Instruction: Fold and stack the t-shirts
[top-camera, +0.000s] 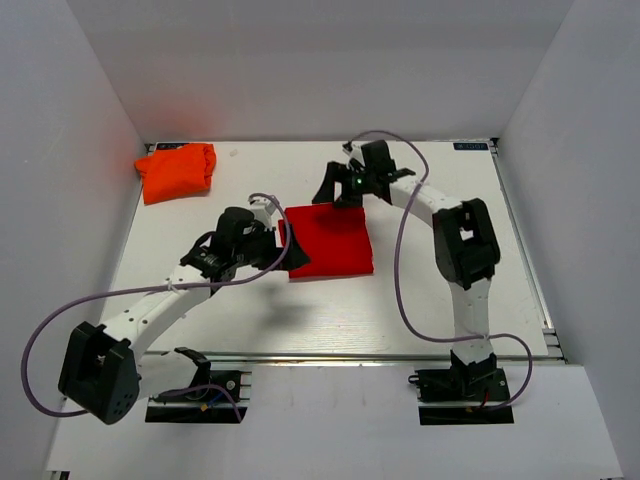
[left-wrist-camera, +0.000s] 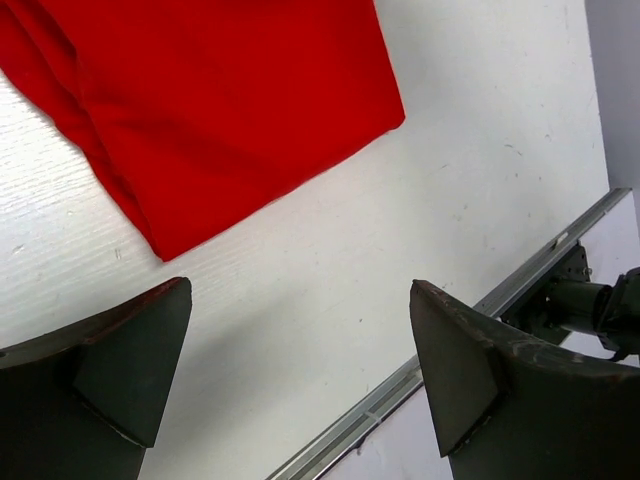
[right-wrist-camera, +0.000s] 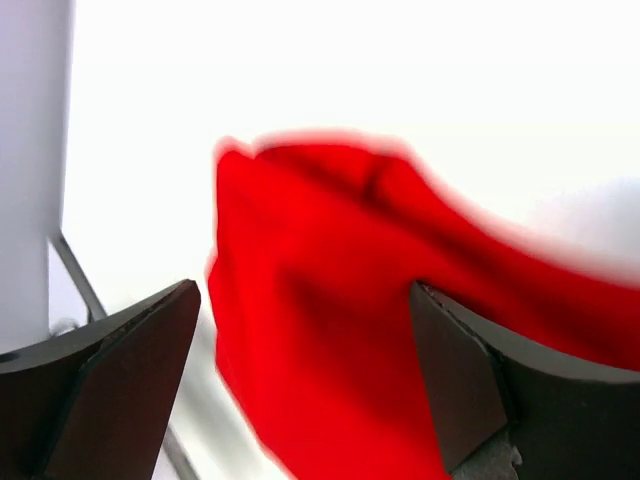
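A red tee (top-camera: 330, 240) lies folded in a flat square mid-table. An orange tee (top-camera: 176, 171) sits bunched in the far left corner. The left gripper (top-camera: 287, 248) is at the red tee's left edge and the right gripper (top-camera: 338, 193) at its far edge, both with jaws wide apart and empty. The cloth looks light and floppy, best pinched at corners. No container shows.

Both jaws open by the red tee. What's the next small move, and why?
Probably ease the left gripper forward onto the left edge of the red t-shirt and close. It lies folded flat, both grippers are open, the right gripper hovers at its far edge, and the orange t-shirt sits apart in the far-left corner.
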